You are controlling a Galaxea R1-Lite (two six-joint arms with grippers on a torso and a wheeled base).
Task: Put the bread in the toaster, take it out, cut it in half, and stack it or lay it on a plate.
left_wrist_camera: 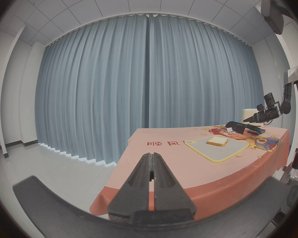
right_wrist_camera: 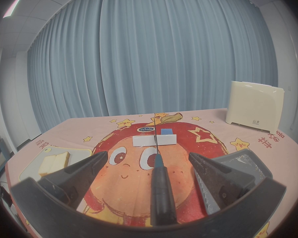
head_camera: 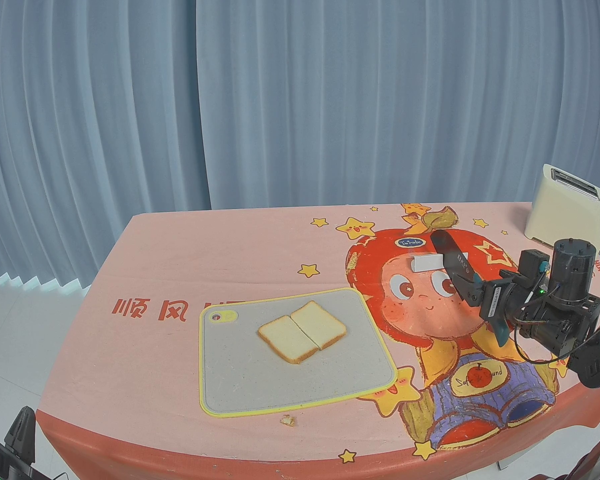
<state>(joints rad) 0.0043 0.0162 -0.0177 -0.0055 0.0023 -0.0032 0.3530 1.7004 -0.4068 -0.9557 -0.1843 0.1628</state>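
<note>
Right pincer [right_wrist_camera: 148, 155] gapes wide, either side of the knife [right_wrist_camera: 162, 189] — blade seemingly propped on a white rest [right_wrist_camera: 142, 140]. Left pincer [left_wrist_camera: 152, 156] closed, off the table [left_wrist_camera: 175, 162]. Bread [head_camera: 302, 331], halved, lies on the cutting board [head_camera: 247, 368].

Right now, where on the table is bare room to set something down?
Free: the pink tablecloth beyond the yellow-rimmed grey cutting board, and the board's near half before the cut white bread. Crowded: right side, with black knife, open right gripper, cream toaster.

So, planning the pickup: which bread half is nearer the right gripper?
The right-hand half, on the knife's side; the other half lies farther left.
</note>
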